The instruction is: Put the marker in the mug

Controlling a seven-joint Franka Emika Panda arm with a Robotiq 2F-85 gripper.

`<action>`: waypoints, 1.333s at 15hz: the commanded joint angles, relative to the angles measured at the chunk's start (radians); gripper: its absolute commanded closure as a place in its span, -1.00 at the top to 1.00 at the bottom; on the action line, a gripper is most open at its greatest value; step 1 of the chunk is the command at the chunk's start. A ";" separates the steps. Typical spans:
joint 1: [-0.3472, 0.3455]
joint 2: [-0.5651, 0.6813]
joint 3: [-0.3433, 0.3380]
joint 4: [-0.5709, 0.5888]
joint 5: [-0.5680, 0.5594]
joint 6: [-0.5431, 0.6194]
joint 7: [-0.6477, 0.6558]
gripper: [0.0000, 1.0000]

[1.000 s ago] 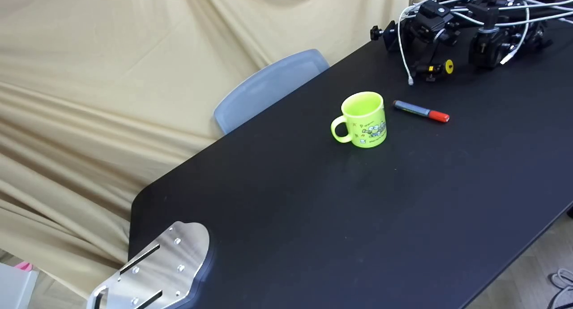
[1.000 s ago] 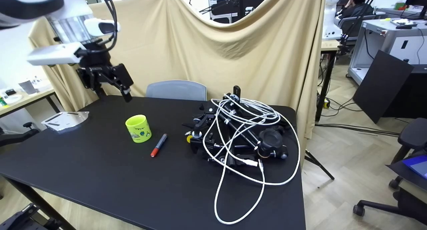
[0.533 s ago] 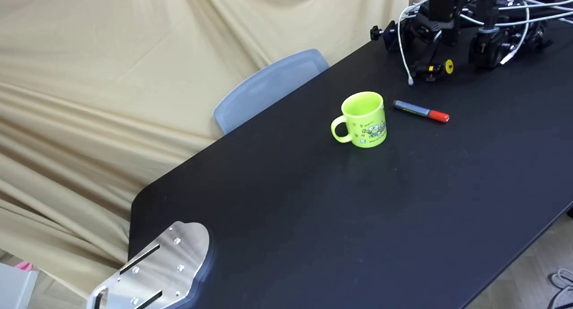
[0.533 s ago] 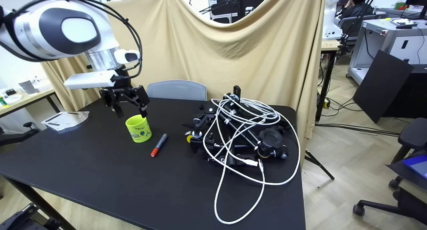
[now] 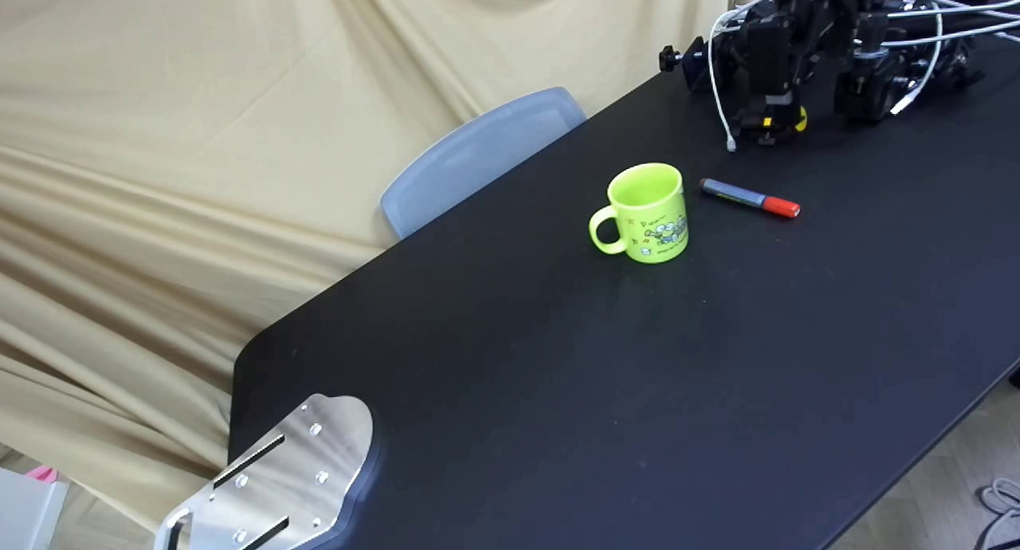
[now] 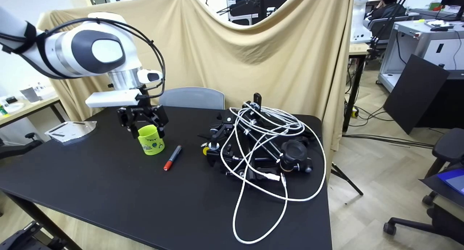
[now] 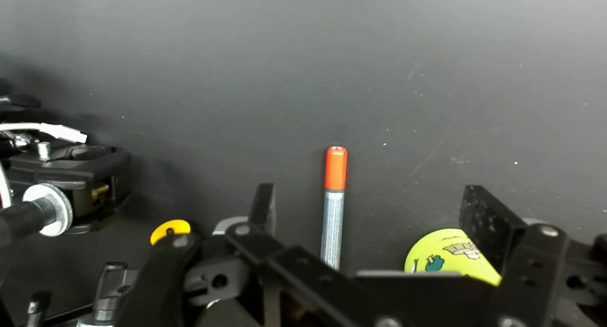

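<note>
Your hand (image 7: 369,201) is spread wide, holding nothing; wrist view shows marker (image 7: 335,213) within that gap, likely lined up to pinch across barrel. Marker lies flat on table (image 5: 478,359), just beside mug (image 5: 649,219), not touching. Mug stands upright, presumably to receive marker; opening shows no contents, though bottom is unclear.

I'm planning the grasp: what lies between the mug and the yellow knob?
The marker, lying between the mug and the yellow knob in an exterior view.
</note>
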State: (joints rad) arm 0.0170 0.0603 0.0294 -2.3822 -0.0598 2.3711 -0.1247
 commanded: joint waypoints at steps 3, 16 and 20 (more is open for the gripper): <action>0.000 0.035 -0.002 -0.009 0.007 0.105 -0.005 1.00; -0.024 0.310 -0.002 0.062 0.013 0.308 -0.034 1.00; -0.024 0.370 -0.003 0.107 0.009 0.300 -0.027 1.00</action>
State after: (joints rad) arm -0.0011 0.3760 0.0268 -2.3281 -0.0502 2.6758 -0.1598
